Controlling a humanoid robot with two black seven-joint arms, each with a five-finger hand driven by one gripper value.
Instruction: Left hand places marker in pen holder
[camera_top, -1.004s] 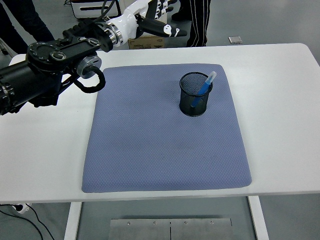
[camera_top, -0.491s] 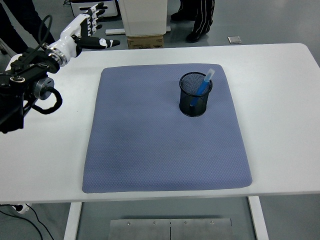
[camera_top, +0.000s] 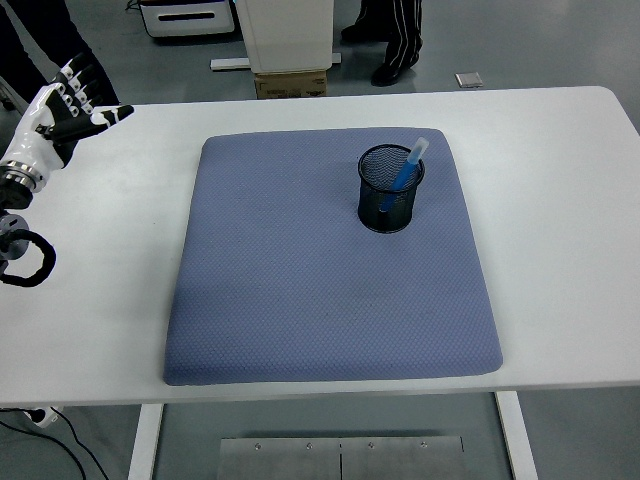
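Fingers (camera_top: 85, 84) of our left hand (camera_top: 50, 115) are loosely spread and hold nothing; the hand sits at the far left edge of the table (camera_top: 560, 200), well apart from everything on the mat. Our right hand is not in view.

We see the marker (camera_top: 407, 170), blue with a pale cap, standing inside the pen holder (camera_top: 391, 190), leaning toward the holder's far right rim with its capped end poking above it. The black mesh holder stands upright on the blue mat (camera_top: 300, 300), in the mat's far right part.

We judge the placing itself done, so the step in hand is clearing the arm away. To do that well, we would keep the hand high and off to the left, with the fingers relaxed, so that nothing brushes the mat or drags its edge. The holder looks light and could tip if the mat shifts, and the marker leans rather than stands straight, so a jolt to the table might make it rattle or swing. A smooth, unhurried path to the side suits this best.
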